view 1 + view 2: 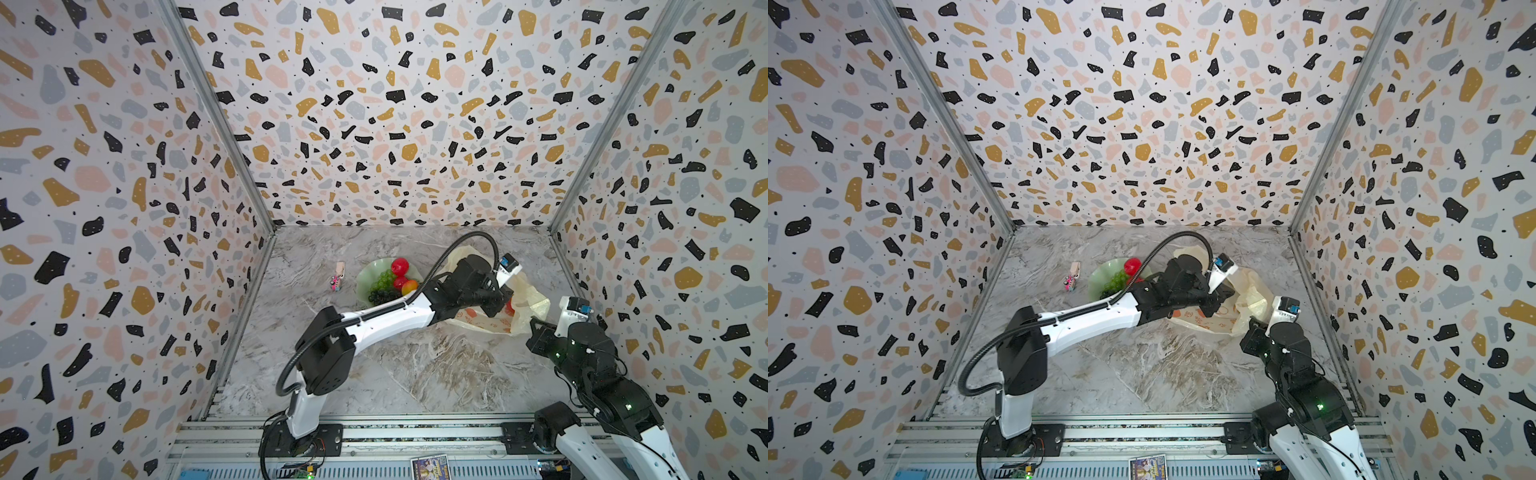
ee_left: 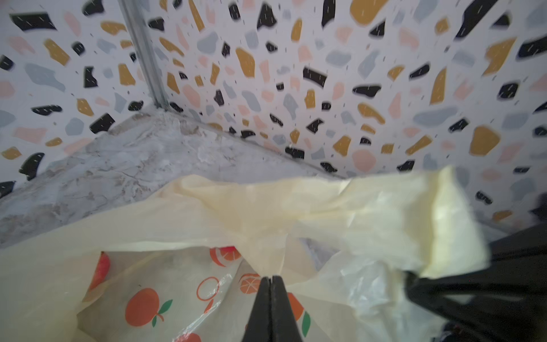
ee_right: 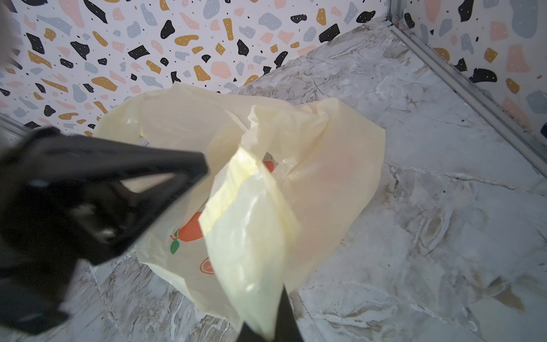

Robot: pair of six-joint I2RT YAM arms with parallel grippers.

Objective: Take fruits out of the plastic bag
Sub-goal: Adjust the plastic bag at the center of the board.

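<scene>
The plastic bag (image 1: 532, 299) is lying crumpled under both claws. The left claw (image 2: 270, 281) is closed tight on a fold of it, and the right claw (image 3: 266, 325) is closed on a lifted flap. Five fruits (image 1: 400, 266) are resting on one plate (image 1: 368, 274) beside it. One red fruit (image 2: 102, 266) is showing dimly through the film.
</scene>
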